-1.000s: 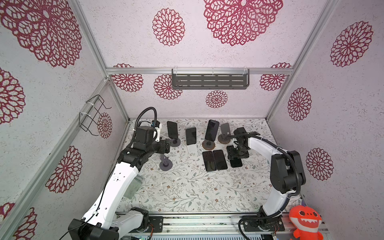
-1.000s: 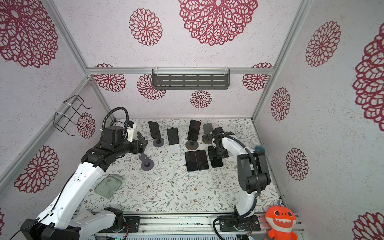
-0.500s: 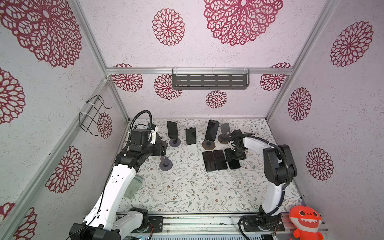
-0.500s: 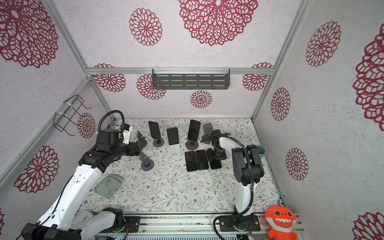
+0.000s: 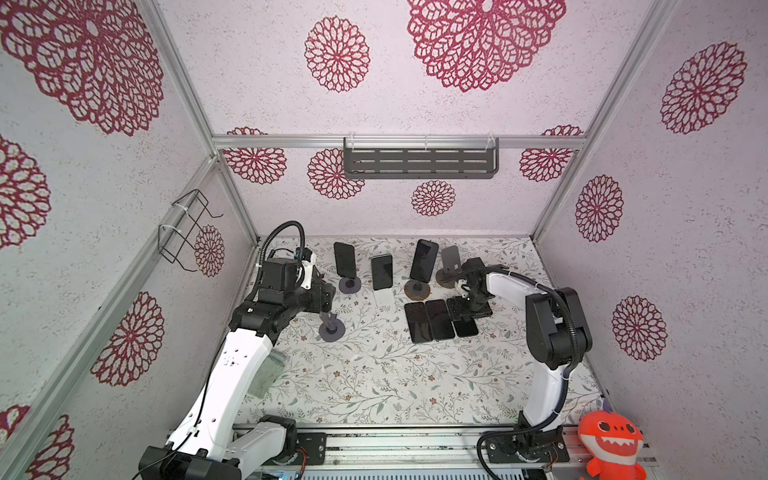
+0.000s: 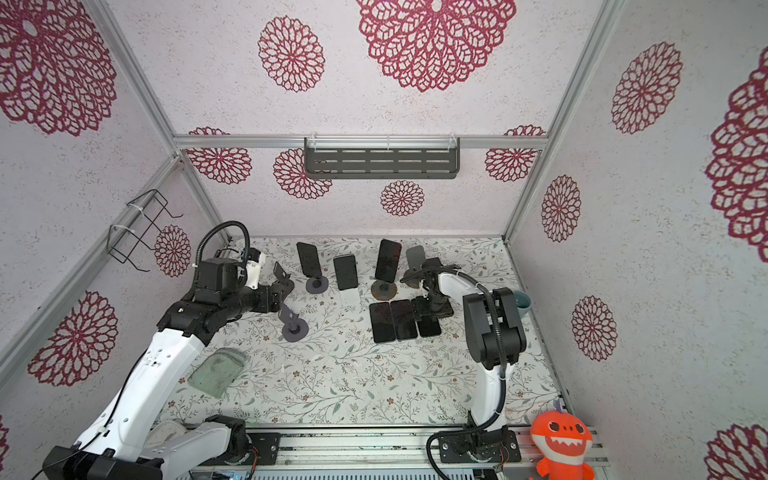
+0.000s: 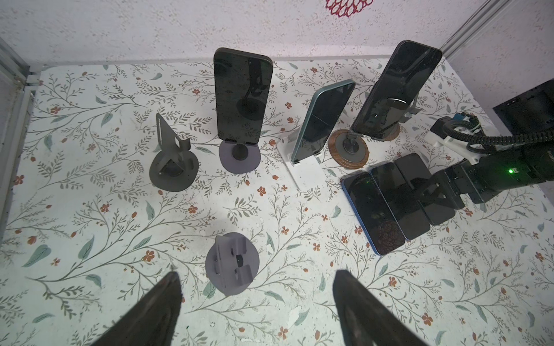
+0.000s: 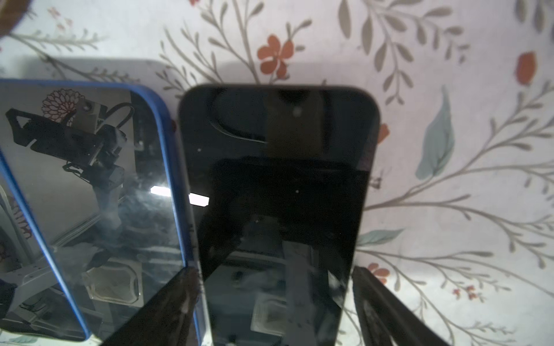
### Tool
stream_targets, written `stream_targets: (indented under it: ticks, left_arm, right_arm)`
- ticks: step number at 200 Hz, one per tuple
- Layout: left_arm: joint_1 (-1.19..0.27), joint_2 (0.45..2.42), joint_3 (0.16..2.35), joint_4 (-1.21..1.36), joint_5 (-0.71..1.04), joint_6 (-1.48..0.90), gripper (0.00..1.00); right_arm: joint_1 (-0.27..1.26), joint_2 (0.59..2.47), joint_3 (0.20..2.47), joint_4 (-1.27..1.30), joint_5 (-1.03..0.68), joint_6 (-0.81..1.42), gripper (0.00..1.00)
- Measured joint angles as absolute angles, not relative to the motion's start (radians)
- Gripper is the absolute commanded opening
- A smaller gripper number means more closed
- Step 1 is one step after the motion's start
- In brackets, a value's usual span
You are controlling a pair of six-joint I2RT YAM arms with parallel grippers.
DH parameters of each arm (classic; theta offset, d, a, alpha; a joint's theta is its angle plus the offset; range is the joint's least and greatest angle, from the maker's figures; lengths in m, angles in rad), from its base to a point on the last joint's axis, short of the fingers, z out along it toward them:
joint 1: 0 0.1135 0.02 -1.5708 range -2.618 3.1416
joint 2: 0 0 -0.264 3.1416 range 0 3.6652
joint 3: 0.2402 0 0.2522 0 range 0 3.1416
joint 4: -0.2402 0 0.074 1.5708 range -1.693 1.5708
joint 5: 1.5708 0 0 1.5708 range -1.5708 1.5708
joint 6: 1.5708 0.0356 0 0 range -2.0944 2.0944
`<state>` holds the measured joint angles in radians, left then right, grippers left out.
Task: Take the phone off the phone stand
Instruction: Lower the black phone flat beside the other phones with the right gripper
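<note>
Phone (image 8: 278,185) is lying set down on the worktop (image 8: 449,90), right fingers (image 8: 168,305) spread astride it, left fingers (image 7: 156,308) hovering spread; next likely means reaching another standing phone (image 7: 242,96).

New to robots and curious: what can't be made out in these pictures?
Rightmost flat phone: far end under the right arm, both top views.
Right fingers: blurred, cut off at the right wrist view's edge; contact with phone unclear.
Teal cup: mostly behind right arm, a top view.

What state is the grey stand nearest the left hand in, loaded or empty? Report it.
Empty. The grey stand shows a bare cradle in the left wrist view, with no phone on it.
</note>
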<state>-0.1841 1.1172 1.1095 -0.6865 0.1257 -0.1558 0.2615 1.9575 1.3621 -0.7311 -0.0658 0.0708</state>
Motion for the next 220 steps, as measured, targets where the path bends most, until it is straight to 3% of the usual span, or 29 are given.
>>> stream_targets:
  ticks: [89, 115, 151, 220]
  left_arm:
    - [-0.184, 1.117, 1.11, -0.688, 0.122, -0.149, 0.83]
    - [-0.184, 1.117, 1.11, -0.691, 0.123, -0.147, 0.83]
    - [-0.183, 1.117, 1.11, -0.694, 0.123, -0.146, 0.83]
    - [-0.183, 1.107, 1.11, -0.694, 0.123, -0.146, 0.83]
  right_arm:
    - [0.229, 1.884, 1.304, -0.707, -0.072, 0.078, 0.82]
    - [0.161, 1.788, 1.262, -0.688, -0.034, 0.086, 0.69]
    - [0.107, 1.784, 1.251, -0.632, 0.025, 0.089, 0.29]
    - [0.128, 1.89, 1.248, -0.55, 0.03, 0.089, 0.26]
